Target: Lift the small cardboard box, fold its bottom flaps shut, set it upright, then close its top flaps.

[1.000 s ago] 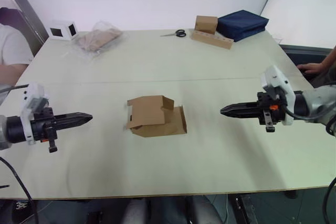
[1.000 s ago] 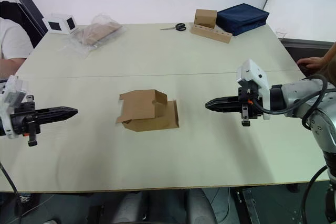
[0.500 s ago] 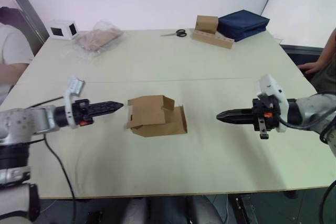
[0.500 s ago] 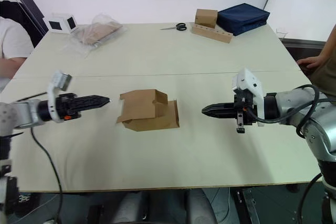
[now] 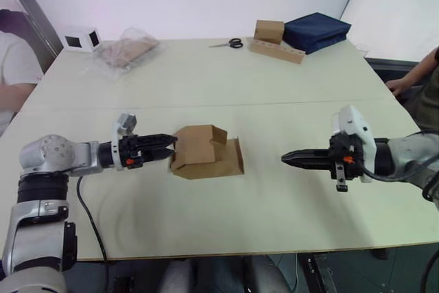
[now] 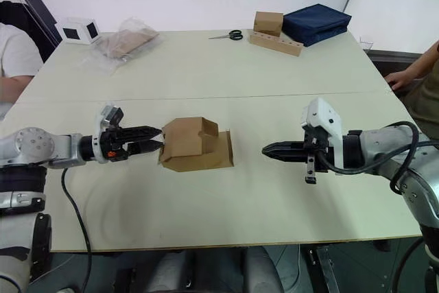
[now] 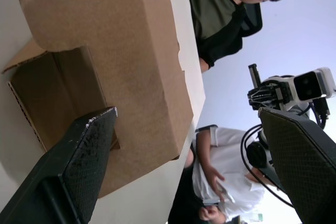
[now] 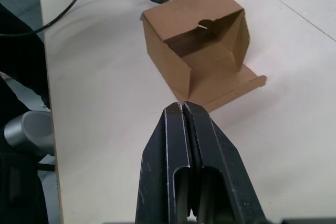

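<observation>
Left eye view: table (image 5: 288,87) wide underneath; the small cardboard box (image 5: 202,149) lies sideways just ahead of the left gripper (image 5: 167,147), spread wide to take its end. Right gripper (image 5: 287,159), pinched closed, waits well apart.

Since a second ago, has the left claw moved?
Yes. The left claw has swung inward across the table toward the small cardboard box, from near the table's left edge to the box's left side, fingers now open.
</observation>
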Available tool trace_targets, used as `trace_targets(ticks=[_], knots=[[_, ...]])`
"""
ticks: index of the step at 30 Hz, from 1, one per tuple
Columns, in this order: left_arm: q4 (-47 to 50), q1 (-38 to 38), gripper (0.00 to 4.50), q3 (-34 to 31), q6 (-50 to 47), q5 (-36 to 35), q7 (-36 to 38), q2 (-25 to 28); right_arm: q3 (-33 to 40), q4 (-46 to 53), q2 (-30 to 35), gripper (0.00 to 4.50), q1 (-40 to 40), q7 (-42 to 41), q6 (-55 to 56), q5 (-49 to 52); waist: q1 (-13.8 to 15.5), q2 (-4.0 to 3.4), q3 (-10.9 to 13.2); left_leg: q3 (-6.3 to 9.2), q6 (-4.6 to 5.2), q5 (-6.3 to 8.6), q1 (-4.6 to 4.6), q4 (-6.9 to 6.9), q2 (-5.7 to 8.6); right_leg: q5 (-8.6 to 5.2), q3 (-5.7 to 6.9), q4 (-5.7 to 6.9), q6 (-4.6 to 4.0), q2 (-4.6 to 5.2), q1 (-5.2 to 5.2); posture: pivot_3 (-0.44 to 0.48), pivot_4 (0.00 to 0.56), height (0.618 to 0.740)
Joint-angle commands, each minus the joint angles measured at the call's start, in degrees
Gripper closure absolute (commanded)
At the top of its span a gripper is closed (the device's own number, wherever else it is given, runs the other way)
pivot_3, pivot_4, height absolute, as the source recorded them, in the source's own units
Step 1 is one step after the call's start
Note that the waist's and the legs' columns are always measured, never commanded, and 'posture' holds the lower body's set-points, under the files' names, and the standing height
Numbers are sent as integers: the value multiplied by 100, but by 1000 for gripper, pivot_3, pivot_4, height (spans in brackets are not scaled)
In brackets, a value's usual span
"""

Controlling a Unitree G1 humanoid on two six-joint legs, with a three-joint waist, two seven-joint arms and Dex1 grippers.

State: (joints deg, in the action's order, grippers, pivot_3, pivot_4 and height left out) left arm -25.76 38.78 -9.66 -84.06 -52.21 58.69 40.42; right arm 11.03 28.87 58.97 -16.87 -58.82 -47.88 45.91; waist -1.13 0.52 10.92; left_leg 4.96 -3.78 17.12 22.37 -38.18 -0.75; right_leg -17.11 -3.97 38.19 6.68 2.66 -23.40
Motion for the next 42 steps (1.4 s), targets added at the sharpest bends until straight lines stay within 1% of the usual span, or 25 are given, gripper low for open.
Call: trace_targets(ticks=[1,4,7,12,17,26,32,33,35,36,37,39,41,42], knots=[[41,83,58,58,139,99,199,89,271,213,45,4500,-14,88,-41,175,0,0,0,0,0,0,0,0,0,0,0,0,0,0,0,0,150,740],[29,13,58,145,263,224,332,142,267,244,48,4500,-32,137,-77,210,0,0,0,-1,0,0,0,0,0,0,0,0,0,0,0,0,150,740],[-105,44,58,133,388,321,364,71,266,261,57,4500,-63,171,-111,262,0,0,0,0,0,0,0,0,0,0,0,0,0,0,0,0,150,740],[-177,163,58,256,530,392,405,-294,202,242,93,4500,-147,179,-153,280,20,0,0,-1,0,0,0,0,1,0,0,0,0,1,1,0,150,740],[-621,344,58,394,891,675,524,-600,230,270,157,4500,-200,183,-238,338,13,1,0,0,0,0,0,-2,1,0,1,0,0,-1,2,0,150,740],[-1332,822,58,649,1343,1063,945,-1000,456,447,277,4500,-87,304,-443,517,15,2,-1,-1,0,0,1,-2,2,0,1,0,0,0,2,0,150,740],[-1630,1087,58,723,1429,1244,1229,-1177,660,620,295,4500,69,480,-593,716,14,2,-1,0,0,0,1,-2,3,0,0,0,1,0,2,0,150,740],[-1640,1100,549,736,1431,1274,1266,-1181,686,647,294,4500,90,509,-610,748,6,2,-1,0,0,0,1,-2,3,0,1,0,0,-1,2,0,150,740],[-1677,1131,1023,741,1425,1321,1322,-1192,712,686,292,4500,131,563,-626,775,-8,2,-1,0,0,0,1,-2,3,0,1,0,0,-1,2,0,150,740],[-1672,1132,1537,759,1419,1345,1353,-1192,723,702,282,4500,150,596,-636,792,-4,2,-1,0,1,0,1,-2,3,0,0,0,0,-1,2,0,150,740],[-1667,1134,1841,767,1411,1361,1373,-1193,723,711,272,4500,159,621,-638,799,0,2,-1,0,0,0,1,-2,3,0,1,1,0,-1,1,0,150,740],[-1621,1112,2713,799,1398,1393,1414,-1174,725,726,255,4500,176,668,-639,826,2,2,-1,0,0,0,1,-2,3,0,1,0,1,-1,2,0,150,740],[-1601,1103,3434,805,1386,1430,1449,-1152,710,723,251,4500,190,693,-617,827,3,2,-1,0,0,0,1,-2,3,0,0,0,0,0,2,0,150,740],[-1594,1097,3881,799,1376,1442,1466,-1138,702,730,249,4500,198,707,-608,829,4,2,-1,0,0,0,1,-2,3,0,0,0,0,-1,2,0,150,740]])
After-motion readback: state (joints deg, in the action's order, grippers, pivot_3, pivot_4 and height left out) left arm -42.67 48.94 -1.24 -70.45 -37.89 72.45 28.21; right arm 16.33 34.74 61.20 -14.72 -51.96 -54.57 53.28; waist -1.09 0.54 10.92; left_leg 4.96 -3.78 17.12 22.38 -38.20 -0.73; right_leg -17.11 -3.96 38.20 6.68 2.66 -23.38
